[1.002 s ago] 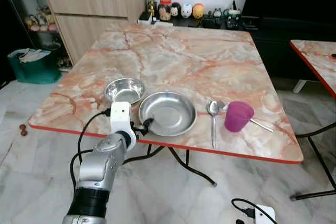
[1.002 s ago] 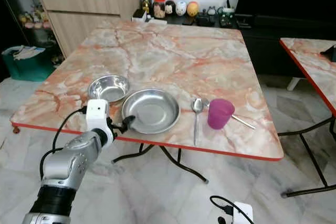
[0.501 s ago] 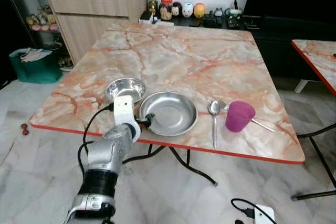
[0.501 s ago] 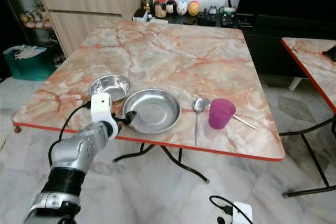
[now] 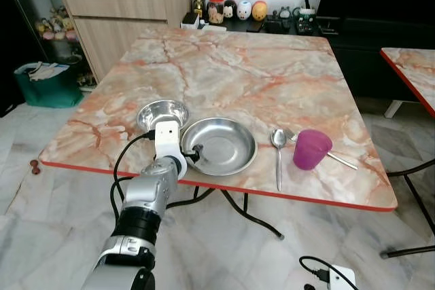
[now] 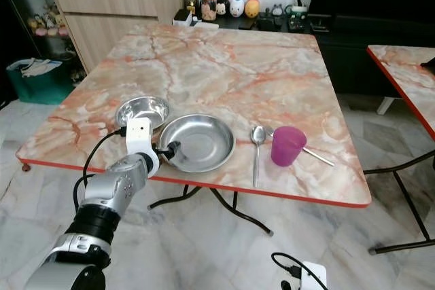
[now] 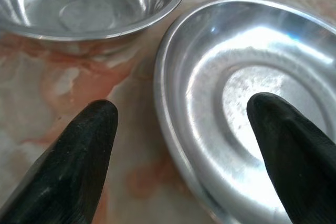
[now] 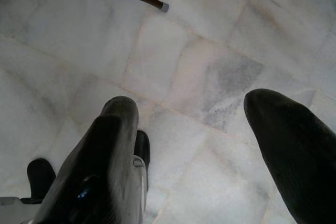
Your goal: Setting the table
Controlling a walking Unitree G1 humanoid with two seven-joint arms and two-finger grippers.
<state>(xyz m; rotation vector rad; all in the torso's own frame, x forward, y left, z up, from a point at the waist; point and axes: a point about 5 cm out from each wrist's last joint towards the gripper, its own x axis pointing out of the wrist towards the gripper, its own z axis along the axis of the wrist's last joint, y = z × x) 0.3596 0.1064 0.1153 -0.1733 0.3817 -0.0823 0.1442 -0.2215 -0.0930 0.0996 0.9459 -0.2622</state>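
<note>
Plate [image 5: 219,145] rim sits right between the spread fingers of the left gripper [image 7: 181,129] — nothing clamped, jaws wide apart.

In the left wrist view one finger [image 7: 79,150] hangs over bare marble outside the rim and the other hovers over the plate's inside; can't tell if either touches metal. The plate lies near the front edge of the table [image 5: 258,66], with a small steel bowl [image 5: 162,113] just beside it on the robot's left, close behind the wrist. To the right lie a spoon [image 5: 277,147] and a purple cup [image 5: 312,149]; the cup hides the middle of another utensil [image 5: 340,160], and I can't name it. The right gripper [image 8: 205,145] hangs open above the floor [image 8: 199,77] — idle.
</note>
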